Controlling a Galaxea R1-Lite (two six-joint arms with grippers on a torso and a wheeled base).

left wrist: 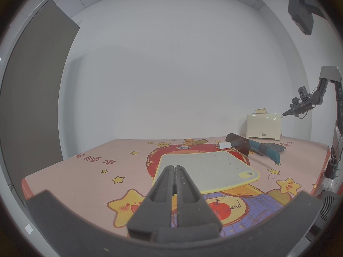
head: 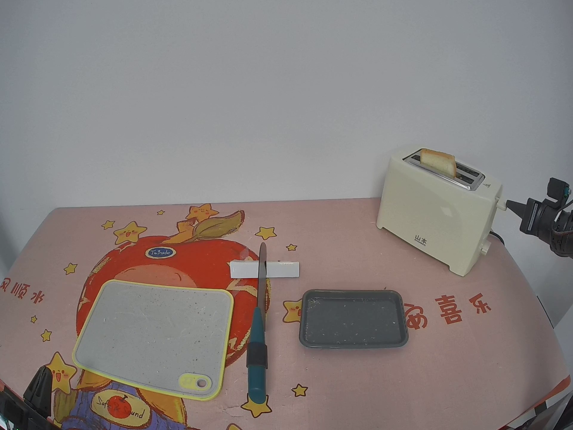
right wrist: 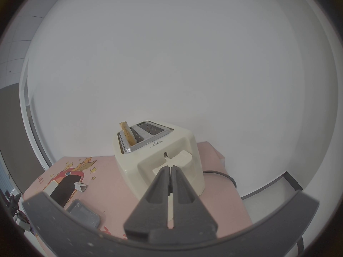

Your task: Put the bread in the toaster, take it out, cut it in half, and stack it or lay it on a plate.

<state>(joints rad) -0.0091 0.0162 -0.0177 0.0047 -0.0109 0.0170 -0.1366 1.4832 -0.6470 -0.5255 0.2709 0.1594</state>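
Observation:
A cream toaster [head: 439, 216] stands at the table's back right with a slice of bread [head: 439, 162] sticking up out of one slot. My right gripper [head: 512, 205] is shut and empty, its tips just off the toaster's right end by the lever [right wrist: 175, 160]. The toaster [right wrist: 157, 157] and bread [right wrist: 127, 133] appear in the right wrist view behind the gripper [right wrist: 170, 172]. A grey cutting board [head: 155, 335] lies front left, a teal-handled knife [head: 259, 329] beside it, and a dark grey plate [head: 353, 319] to the right. My left gripper [left wrist: 175, 172] is shut, low over the table's front left corner.
A small white block [head: 264, 269] props the knife's blade behind the board. The toaster's black cord [right wrist: 223, 177] runs off its end toward the table's edge. The pink patterned tablecloth [head: 358, 234] has bare room between the plate and toaster.

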